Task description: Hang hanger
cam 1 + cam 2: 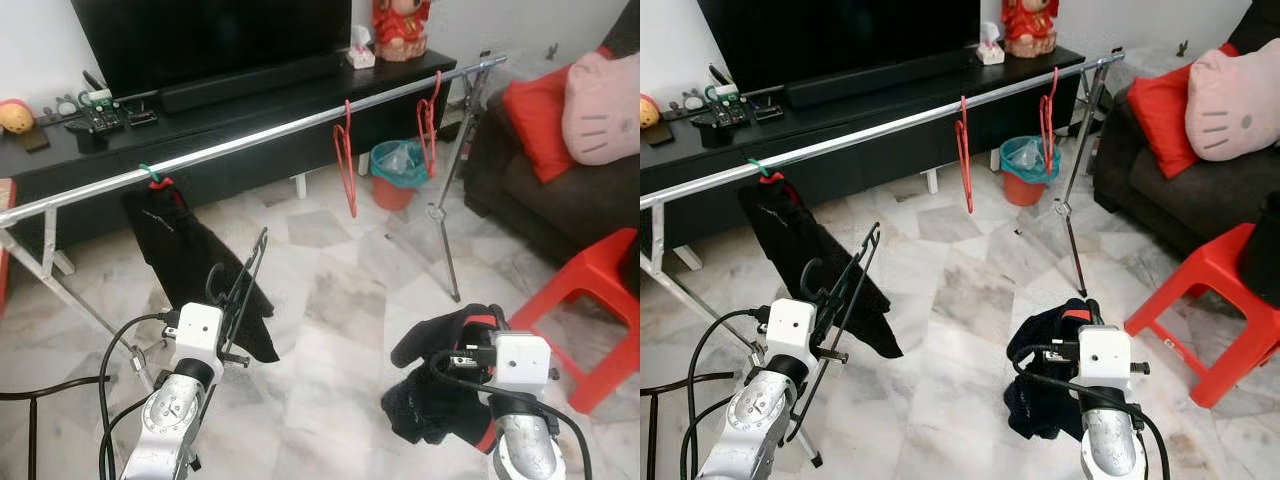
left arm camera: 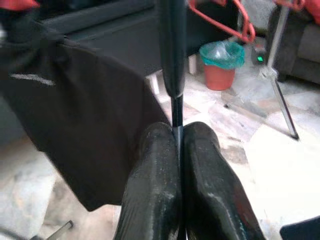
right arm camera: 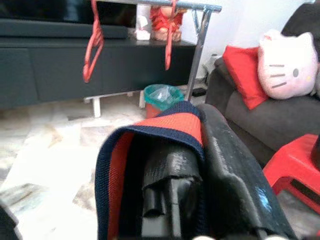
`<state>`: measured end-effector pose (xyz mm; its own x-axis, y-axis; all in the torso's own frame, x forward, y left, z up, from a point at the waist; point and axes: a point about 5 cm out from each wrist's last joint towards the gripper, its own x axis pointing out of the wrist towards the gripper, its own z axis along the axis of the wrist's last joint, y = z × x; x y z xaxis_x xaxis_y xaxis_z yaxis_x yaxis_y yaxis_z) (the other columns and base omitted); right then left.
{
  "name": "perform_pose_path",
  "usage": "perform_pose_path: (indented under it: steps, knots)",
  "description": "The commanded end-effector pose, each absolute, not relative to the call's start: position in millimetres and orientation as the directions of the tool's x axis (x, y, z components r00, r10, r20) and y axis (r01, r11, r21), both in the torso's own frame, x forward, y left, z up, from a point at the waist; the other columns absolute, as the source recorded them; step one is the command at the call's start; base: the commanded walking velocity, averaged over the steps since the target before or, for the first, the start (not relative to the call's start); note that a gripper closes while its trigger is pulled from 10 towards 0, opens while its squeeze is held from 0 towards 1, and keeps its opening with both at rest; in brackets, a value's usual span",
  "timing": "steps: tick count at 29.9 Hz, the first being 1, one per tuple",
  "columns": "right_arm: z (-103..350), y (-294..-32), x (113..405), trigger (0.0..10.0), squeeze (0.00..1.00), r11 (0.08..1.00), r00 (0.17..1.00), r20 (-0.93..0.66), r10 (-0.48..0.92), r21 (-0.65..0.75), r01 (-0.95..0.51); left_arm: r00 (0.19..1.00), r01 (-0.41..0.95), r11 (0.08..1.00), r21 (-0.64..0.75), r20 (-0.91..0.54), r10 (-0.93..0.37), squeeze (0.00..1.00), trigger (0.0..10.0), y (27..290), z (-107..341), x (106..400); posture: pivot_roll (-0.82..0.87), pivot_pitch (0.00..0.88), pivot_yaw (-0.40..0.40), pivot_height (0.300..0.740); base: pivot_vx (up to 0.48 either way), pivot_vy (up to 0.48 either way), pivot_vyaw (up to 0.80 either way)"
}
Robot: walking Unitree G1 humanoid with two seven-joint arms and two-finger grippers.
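Read no brand or writing; only a faint pale mark on the dark shirt (image 1: 190, 255) hanging from the rail (image 1: 260, 140), too blurred to make out. Held the left gripper (image 1: 232, 300) low before the rail, silver arm angled up and forward, fingers (image 2: 155, 190) clenched on the thin bar of a black hanger (image 1: 240, 285). Kept that hanger tilted upright just beside the hung shirt, below the rail and apart from it. Raised the right gripper (image 1: 1080, 335) on the right side, low over the marble floor (image 1: 330, 300), fingers wrapped in a dark garment (image 1: 1045, 385) with a red and navy band (image 3: 165, 127); grasping that cloth. Saw 2 red hangers (image 1: 345, 160) on the rail farther along, with a red bin (image 1: 397, 175) behind, a red stool (image 1: 595, 300) and a pink cushion (image 1: 600, 95) on the sofa to the right.
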<state>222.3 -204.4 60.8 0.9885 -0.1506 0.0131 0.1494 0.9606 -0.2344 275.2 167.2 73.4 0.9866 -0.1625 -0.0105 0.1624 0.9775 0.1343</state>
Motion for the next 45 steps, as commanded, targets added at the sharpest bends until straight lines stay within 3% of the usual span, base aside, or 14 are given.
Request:
perform_pose_path:
  steps: [1, 15, 19, 29, 36, 40, 45]
  knots:
    - [71.6, -200.4, 231.1, 10.0, 0.0, 0.964, 0.99, 0.057, -0.129, -0.227, 0.139, 0.99, 0.142, 0.982, 0.125, -0.016, -0.141, 0.0, 10.0, 173.4, 71.8, 271.2, -0.05, 0.004, 0.05, 0.74, 0.0, 0.0, 0.0]
    - [71.7, -202.9, 235.1, 10.0, 0.0, 0.962, 0.987, 0.051, -0.151, -0.222, 0.158, 0.979, 0.204, 0.974, 0.103, -0.006, -0.204, 0.0, 10.0, 169.1, 76.0, 271.7, -0.05, 0.0, 0.059, 0.74, 0.0, 0.0, 0.0]
    - [70.4, -207.4, 238.0, 10.0, 0.0, 0.96, 0.982, 0.038, -0.183, -0.209, 0.187, 0.961, 0.276, 0.957, 0.086, -0.019, -0.275, 0.0, 10.0, 163.7, 77.9, 271.9, -0.05, 0.0, 0.061, 0.74, 0.0, 0.0, 0.0]
    - [93.7, -236.6, 285.5, 10.0, 0.0, 0.912, 0.929, 0.006, -0.37, -0.191, 0.364, 0.847, 0.524, 0.846, 0.1, -0.172, -0.503, 0.0, 10.0, 154.3, 69.7, 280.3, -0.04, 0.006, 0.078, 0.74, 0.0, 0.0, 0.0]
    - [94.8, -240.9, 293.6, 10.0, 0.0, 0.904, 0.905, -0.025, -0.424, -0.079, 0.421, 0.783, 0.611, 0.788, 0.082, -0.214, -0.584, 0.0, 10.0, 149.5, 69.9, 276.3, -0.03, 0.02, 0.08, 0.74, 0.0, 0.0, 0.0]
    - [96.2, -251.7, 301.1, 10.0, 0.0, 0.859, 0.855, -0.085, -0.511, -0.035, 0.51, 0.699, 0.7, 0.712, 0.058, -0.263, -0.665, 0.0, 10.0, 150.3, 70.1, 275.3, -0.03, 0.029, 0.086, 0.74, 0.0, 0.0, 0.0]
    - [93.2, -247.3, 308.5, 10.0, 0.0, 0.868, 0.858, -0.141, -0.494, -0.038, 0.494, 0.637, 0.751, 0.66, 0.016, -0.281, -0.718, 0.0, 10.0, 146.6, 74.5, 278.1, -0.03, 0.034, 0.09, 0.74, 0.0, 0.0, 0.0]
